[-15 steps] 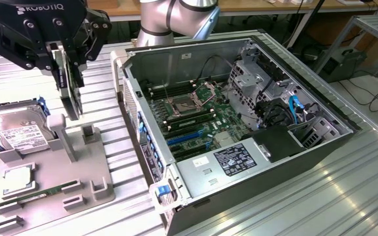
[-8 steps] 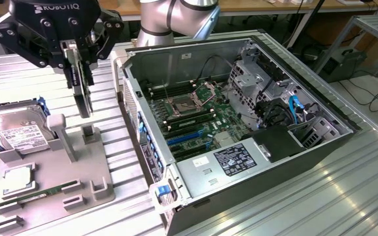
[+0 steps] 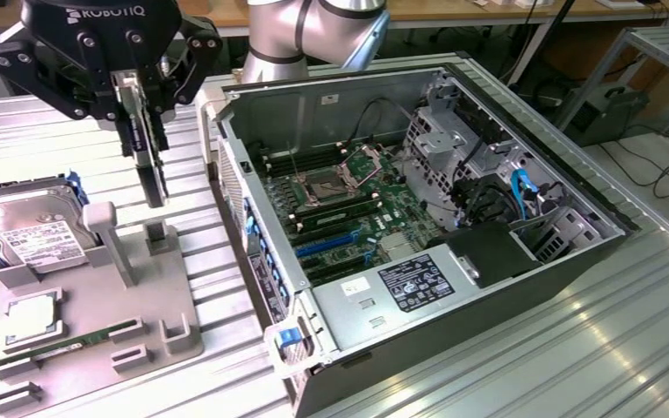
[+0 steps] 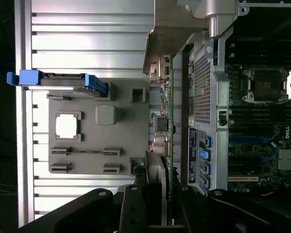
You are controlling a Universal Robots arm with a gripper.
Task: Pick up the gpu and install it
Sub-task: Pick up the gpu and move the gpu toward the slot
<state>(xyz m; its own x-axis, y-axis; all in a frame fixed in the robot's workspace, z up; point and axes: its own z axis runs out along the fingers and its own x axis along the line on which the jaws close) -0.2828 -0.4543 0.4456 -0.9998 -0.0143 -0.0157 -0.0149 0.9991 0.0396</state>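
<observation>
My gripper (image 3: pixel 139 100) hangs at the exterior view's upper left, shut on the gpu (image 3: pixel 149 165). The gpu is a thin dark card held on edge, hanging straight down. Its lower end is well above and to one side of the small slotted post (image 3: pixel 158 235) of the grey parts fixture (image 3: pixel 91 348). In the wrist view the gpu (image 4: pixel 160 121) runs away from my gripper (image 4: pixel 157 194), and its pale metal bracket (image 4: pixel 172 34) is at the far end. It hangs over the gap between the fixture (image 4: pixel 87 160) and the open computer case (image 3: pixel 428 174). Blue expansion slots (image 3: pixel 328 242) show on the motherboard.
A silver hard drive (image 3: pixel 32 231) with blue rails leans in the fixture. Near it lie a square processor (image 3: pixel 30 313) and a green RAM stick (image 3: pixel 67 344). The case's rear wall (image 3: pixel 247 218) stands close beside the card. Cables and drive cages (image 3: pixel 486 192) crowd the case's far side.
</observation>
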